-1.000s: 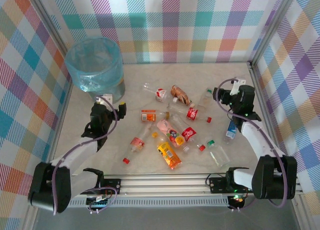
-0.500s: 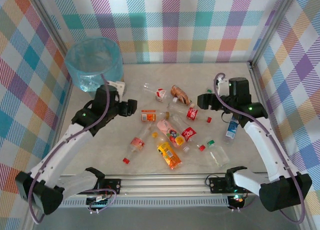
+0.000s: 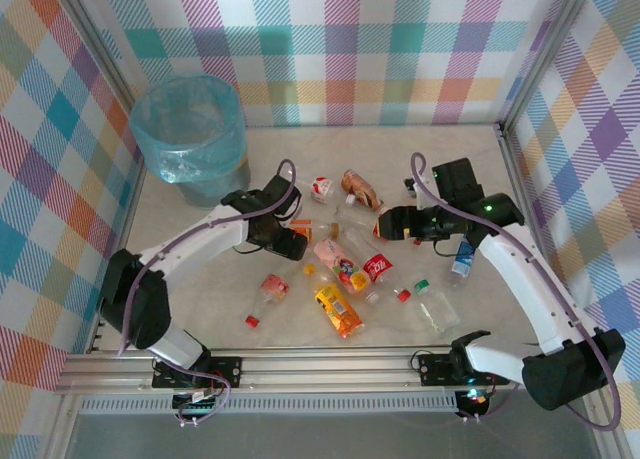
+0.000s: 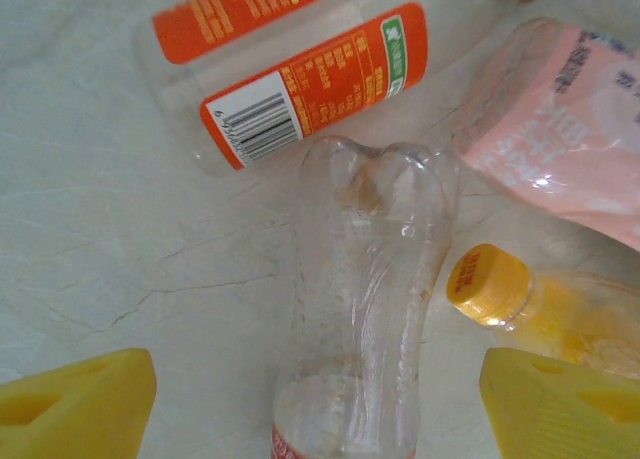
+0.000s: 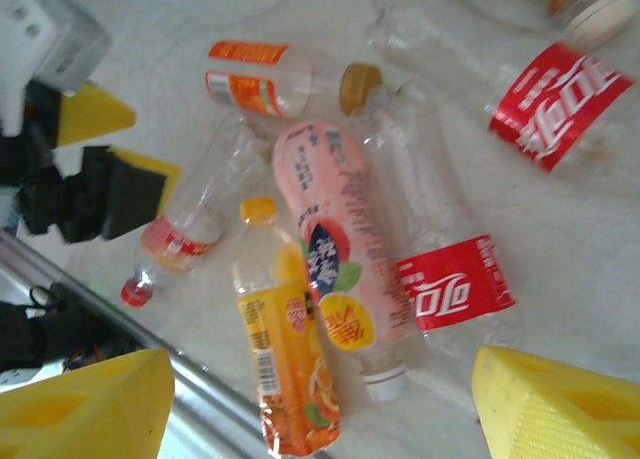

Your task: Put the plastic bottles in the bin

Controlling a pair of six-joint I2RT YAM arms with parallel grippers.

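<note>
Both arms have swung in from the sides over the bottles [image 3: 338, 309], which lie scattered mid-table, apart from the bin [image 3: 190, 164] in the far left corner. I see my left gripper [image 4: 320, 409] wide open astride a clear bottle [image 4: 365, 259], its fingers not touching it. My right gripper [image 5: 320, 409] hangs open above the pile, holding nothing.

Left arm extends toward 2 o'clock; left gripper [image 3: 289, 241] faces down, fingers wide apart. Right arm bends toward 9 o'clock; right gripper [image 3: 387, 224] fingers wide apart.
</note>
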